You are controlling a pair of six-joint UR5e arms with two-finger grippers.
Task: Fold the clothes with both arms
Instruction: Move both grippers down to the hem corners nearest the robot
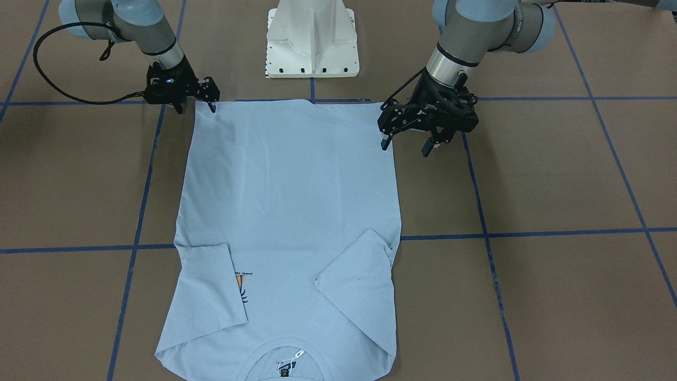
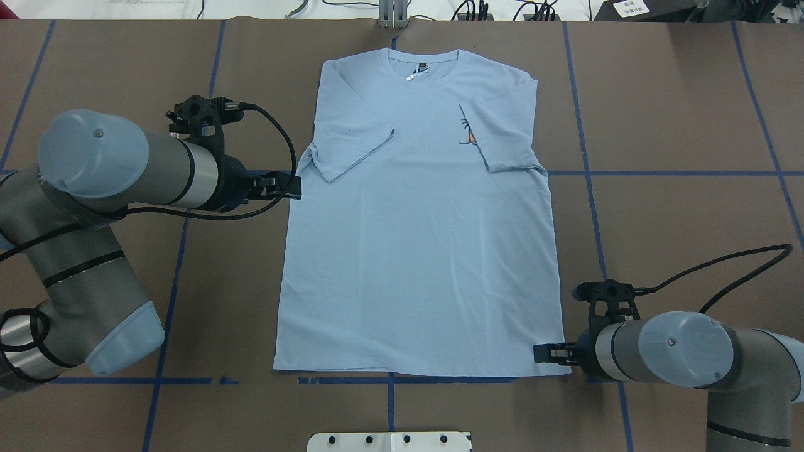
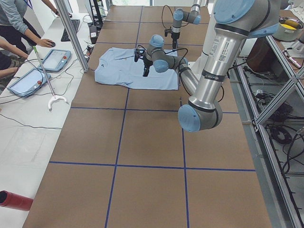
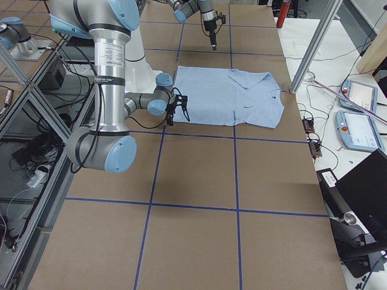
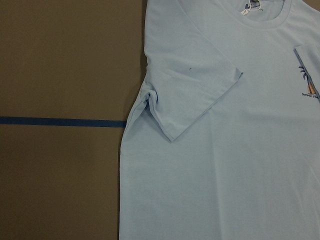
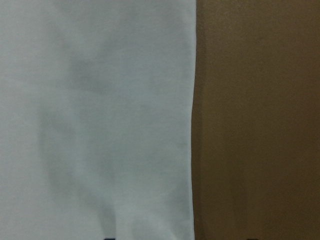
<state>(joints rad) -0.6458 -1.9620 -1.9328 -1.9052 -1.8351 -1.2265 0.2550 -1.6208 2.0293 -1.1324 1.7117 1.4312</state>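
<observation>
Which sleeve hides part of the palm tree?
The sleeve on the robot's right side; it overlaps the print. The other sleeve lies on plain blue.

Folded sleeve [image 2: 505, 129] half hides palm-tree print [image 2: 467, 133]

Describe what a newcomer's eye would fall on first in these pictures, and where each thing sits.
A light blue T-shirt lies flat in the middle of the brown, blue-taped table, with both sleeves folded inward and its collar toward the table's far side. The left tool hangs open beside the shirt's side edge, and the right tool is open at the hem corner.
</observation>
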